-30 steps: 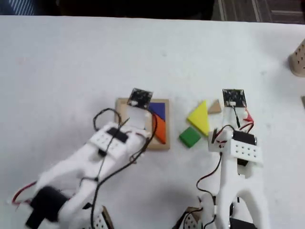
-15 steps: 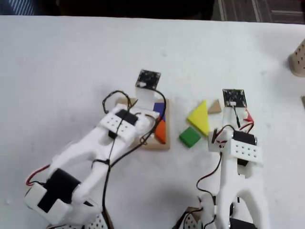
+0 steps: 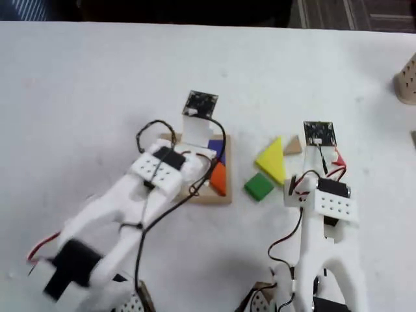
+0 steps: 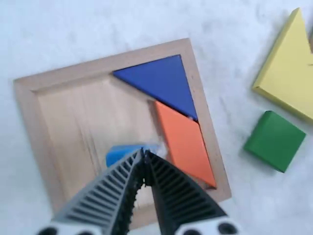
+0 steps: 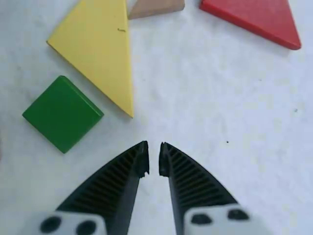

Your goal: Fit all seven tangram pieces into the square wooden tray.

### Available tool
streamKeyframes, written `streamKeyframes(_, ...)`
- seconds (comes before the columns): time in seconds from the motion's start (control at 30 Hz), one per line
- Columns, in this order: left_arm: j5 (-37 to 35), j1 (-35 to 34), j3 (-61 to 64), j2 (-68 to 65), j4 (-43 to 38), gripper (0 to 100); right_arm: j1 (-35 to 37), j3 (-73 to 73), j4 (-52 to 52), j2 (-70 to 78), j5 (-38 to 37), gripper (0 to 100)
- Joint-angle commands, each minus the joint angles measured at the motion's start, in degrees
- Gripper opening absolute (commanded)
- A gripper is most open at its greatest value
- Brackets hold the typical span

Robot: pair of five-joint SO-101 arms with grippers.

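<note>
At a white table (image 3: 97, 84), two robot arms worked a seven-piece puzzle. Three pieces lay inside the square wooden tray (image 4: 73, 76): one dark blue triangle (image 4: 161, 81) in a corner, one orange slanted piece (image 4: 183, 142) touching it along the same wall, and one light blue piece (image 4: 120, 154), blurred, on the bare floor beside the orange one. The left claw (image 4: 143, 157) hung over the tray with its fingers pressed together, the tips right above the light blue piece (whether they touched it could not be told). Four pieces lay on the table beside the tray: one yellow triangle (image 5: 100, 54), one green square (image 5: 61, 112) just beside it, one small tan piece (image 5: 156, 7) at the yellow triangle's tip, and one red triangle (image 5: 252, 19) apart from the rest. The right claw (image 5: 153, 159) hovered over bare table near the green square, its fingers a narrow slit apart and holding nothing. From above, the left arm (image 3: 123, 208) covered most of the tray floor, which its wrist camera laid open; the red triangle, a sliver beside the right arm (image 3: 325, 214) from above, lay plain under that arm's wrist camera.
</note>
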State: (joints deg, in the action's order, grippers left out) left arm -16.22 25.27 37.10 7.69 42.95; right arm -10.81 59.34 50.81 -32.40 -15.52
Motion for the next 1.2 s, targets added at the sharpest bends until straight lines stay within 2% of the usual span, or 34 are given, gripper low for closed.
streamKeyframes(0.0,1.7,-0.4,1.8,18.1,7.5,2,0.0,-0.4,-1.0,-1.8,-0.7,4.5)
streamKeyframes(0.1,4.7,-0.7,7.1,19.5,6.9,2,0.0,-0.3,-1.3,-1.8,-0.7,4.5)
streamKeyframes(0.2,3.4,-1.5,7.6,12.6,5.1,2,0.0,-0.3,-1.2,-1.8,-0.7,4.5)
streamKeyframes(0.4,-1.7,-5.9,-4.0,-4.4,3.7,2,0.0,0.3,-1.2,-1.8,-0.7,4.5)
streamKeyframes(0.53,-3.1,-5.8,-10.5,-9.7,3.7,2,0.0,0.3,-1.2,-1.8,-0.7,4.5)
streamKeyframes(0.63,-3.2,-4.7,-12.6,-10.8,3.5,2,0.0,0.3,-1.2,-1.8,-0.7,4.5)
streamKeyframes(0.83,-3.2,-3.1,-12.7,-14.1,-2.7,2,1.2,0.4,-1.2,-1.8,-0.7,4.5)
streamKeyframes(1.17,-3.3,-8.2,-9.8,-8.3,-4.5,2,1.4,0.4,-1.2,-1.8,-0.7,4.5)
